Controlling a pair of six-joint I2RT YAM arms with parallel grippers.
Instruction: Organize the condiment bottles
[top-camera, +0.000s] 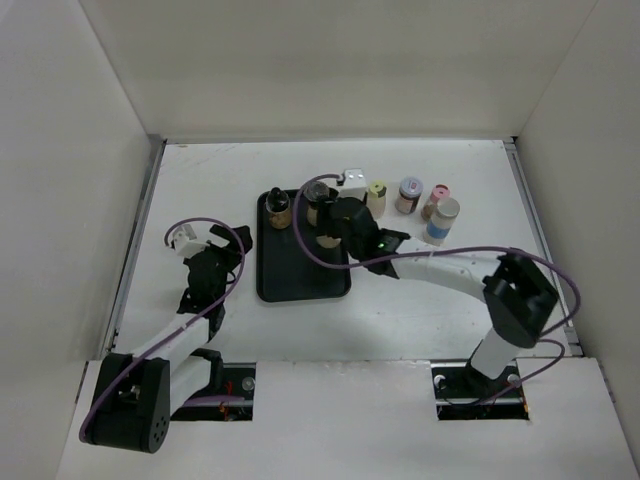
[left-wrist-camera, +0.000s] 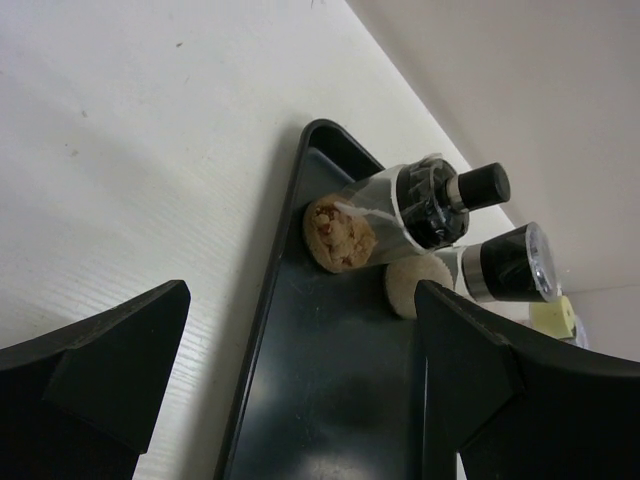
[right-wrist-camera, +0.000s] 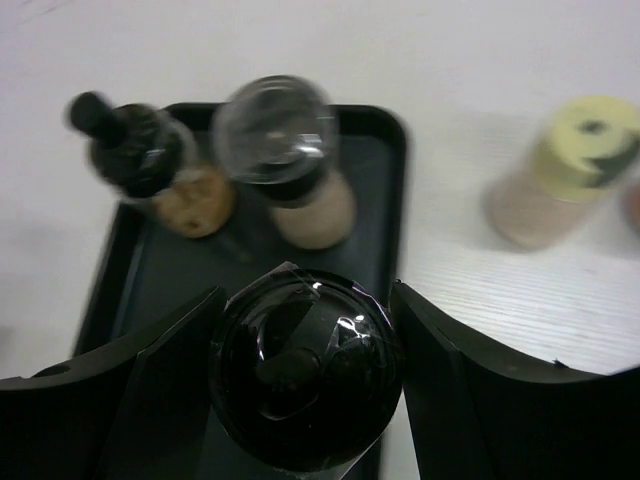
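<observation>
Gripping firmly, the right claw (right-wrist-camera: 305, 292) sits partly closed, both fingers pressed against the sides of a black-capped bottle (right-wrist-camera: 305, 370), low centre in the wrist view, over the right side of the tray (right-wrist-camera: 392, 170). Beyond it on the tray stand a black-knobbed bottle (right-wrist-camera: 150, 165) at upper left and a clear-capped bottle (right-wrist-camera: 280, 150) just beside it. Off the tray, upper right, stands the yellow-capped bottle (right-wrist-camera: 570, 170). From above, a grey-capped bottle (top-camera: 408, 193), a pink-capped bottle (top-camera: 437, 197) and a pale-capped bottle (top-camera: 442, 220) cluster further right. The left claw (top-camera: 215, 243) waits left of the tray, fingers wide apart, holding nothing.
</observation>
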